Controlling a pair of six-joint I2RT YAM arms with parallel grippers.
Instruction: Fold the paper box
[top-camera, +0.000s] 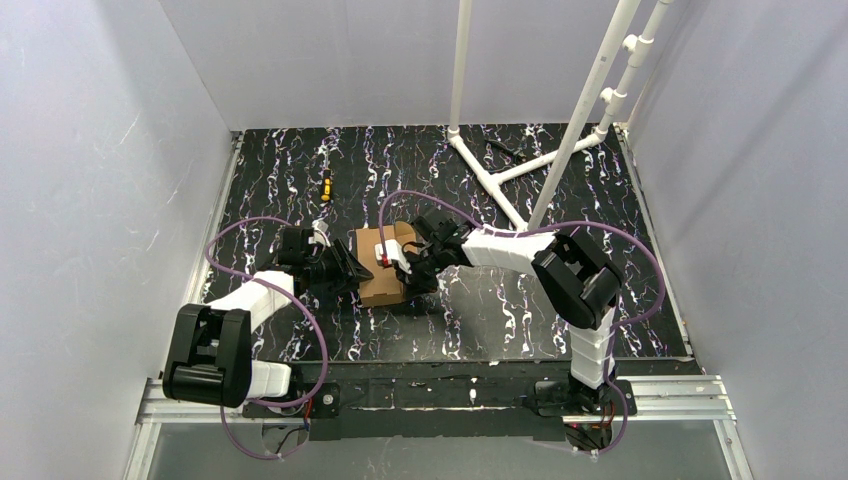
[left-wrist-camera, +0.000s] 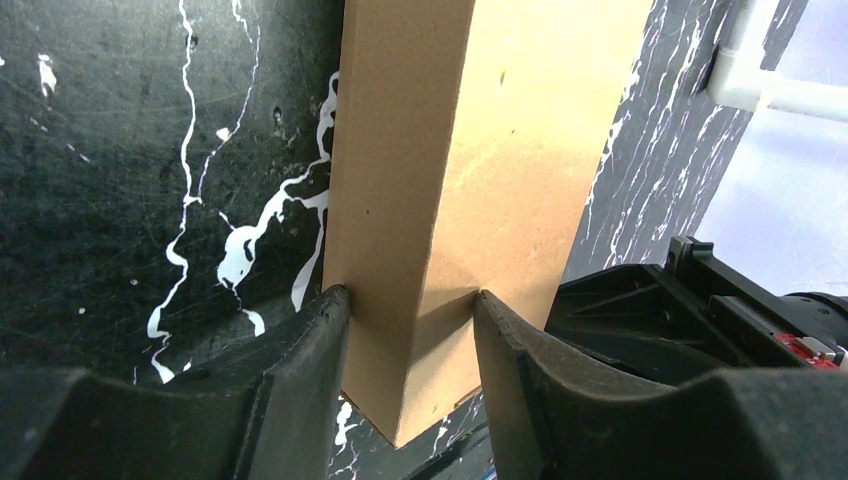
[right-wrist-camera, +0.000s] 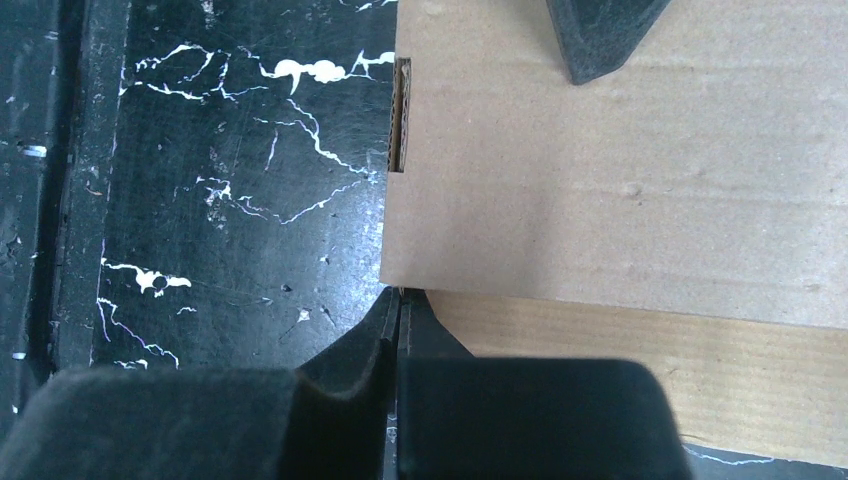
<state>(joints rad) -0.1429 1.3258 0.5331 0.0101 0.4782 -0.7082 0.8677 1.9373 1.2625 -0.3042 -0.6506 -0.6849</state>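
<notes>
The paper box (top-camera: 380, 270) is brown corrugated cardboard, folded into a small box shape in the middle of the black marbled mat. My left gripper (top-camera: 345, 270) is at its left side. In the left wrist view its fingers (left-wrist-camera: 320, 330) are shut on a corner of the box (left-wrist-camera: 440, 180), one on each face. My right gripper (top-camera: 412, 262) is at the box's right side. In the right wrist view its jaws are shut together, and the tips (right-wrist-camera: 400, 297) touch the edge of the box's panel (right-wrist-camera: 620, 190). A left fingertip (right-wrist-camera: 600, 35) rests on that panel.
A white pipe frame (top-camera: 500, 180) stands on the mat at the back right, its poles rising upward. A small yellow and black object (top-camera: 325, 186) lies at the back left. Grey walls close in both sides. A metal rail (top-camera: 440, 395) runs along the near edge.
</notes>
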